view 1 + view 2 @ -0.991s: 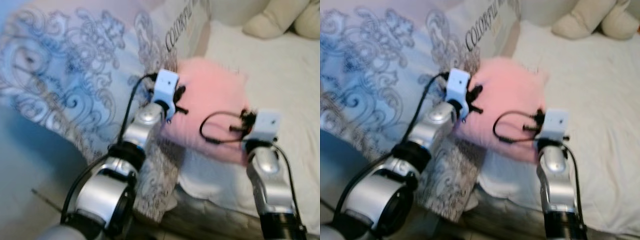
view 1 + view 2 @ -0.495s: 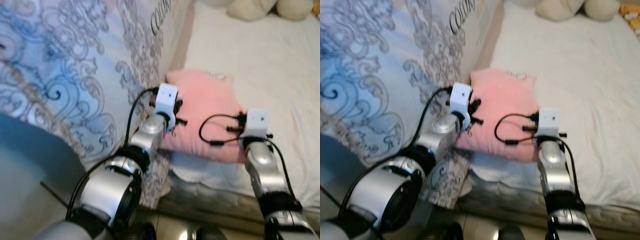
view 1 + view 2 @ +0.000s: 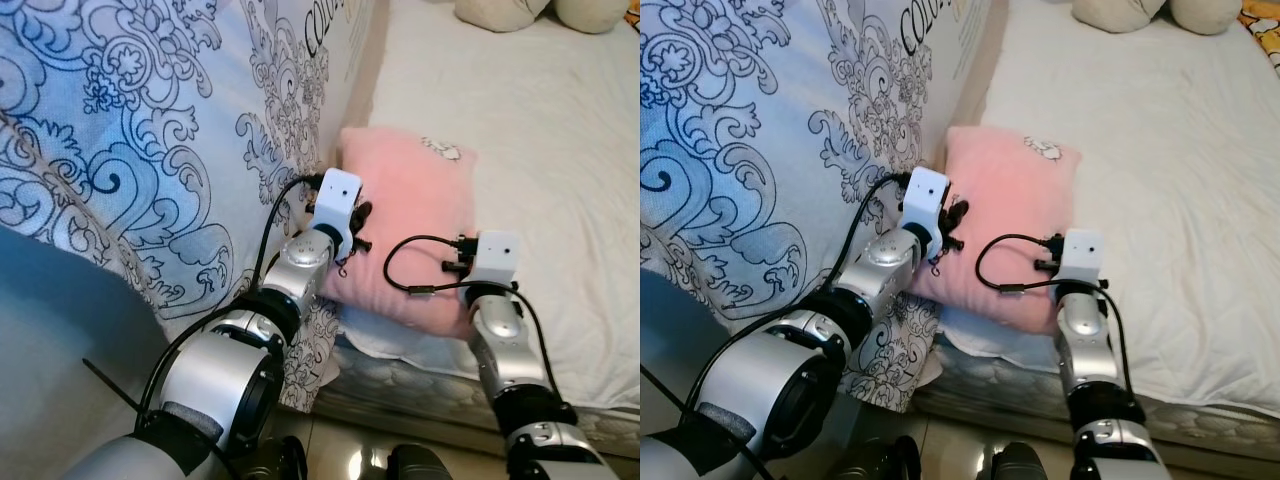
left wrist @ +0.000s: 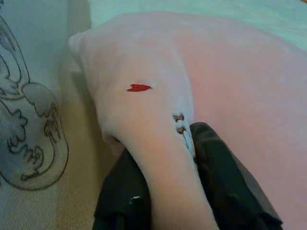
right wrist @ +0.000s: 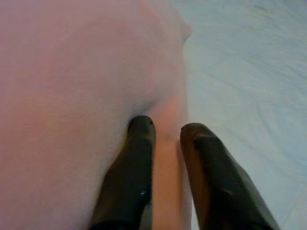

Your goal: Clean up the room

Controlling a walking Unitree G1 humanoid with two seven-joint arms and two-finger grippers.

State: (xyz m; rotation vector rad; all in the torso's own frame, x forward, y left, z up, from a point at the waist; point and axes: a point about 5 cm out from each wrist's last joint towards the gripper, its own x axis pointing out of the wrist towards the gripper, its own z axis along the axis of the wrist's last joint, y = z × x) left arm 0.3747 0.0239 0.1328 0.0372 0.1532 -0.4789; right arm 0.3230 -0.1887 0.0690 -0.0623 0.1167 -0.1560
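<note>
We have the pink pillow [image 3: 410,235] in the centre of the left eye view, lying on the white bed sheet [image 3: 560,150] near the mattress's front edge, with its left side just beside the big blue-and-white patterned duvet [image 3: 130,130] that fills the upper left of the frame. Our left gripper [image 4: 165,191] is clamped on the pillow's left edge: in the left wrist view a ridge of pink fabric is pinched up between the two black fingers [image 4: 220,177]. Our right gripper [image 5: 165,158] is clamped on the near right edge, a fold of the same fabric squeezed between its fingers [image 5: 136,158]. So the pillow lies straight ahead of both sets of jaws, stretching away toward the top of the frame (its long axis runs from the bed's front edge up toward the small white emblem [image 3: 440,150] near its far corner), and the two grips sit at opposite sides of its near end. Neither arm is clearly nearer; the hold looks balanced. We judge that the next move depends on both arms travelling together, since uneven pulling would twist the soft pillow or slip a fold free.
</note>
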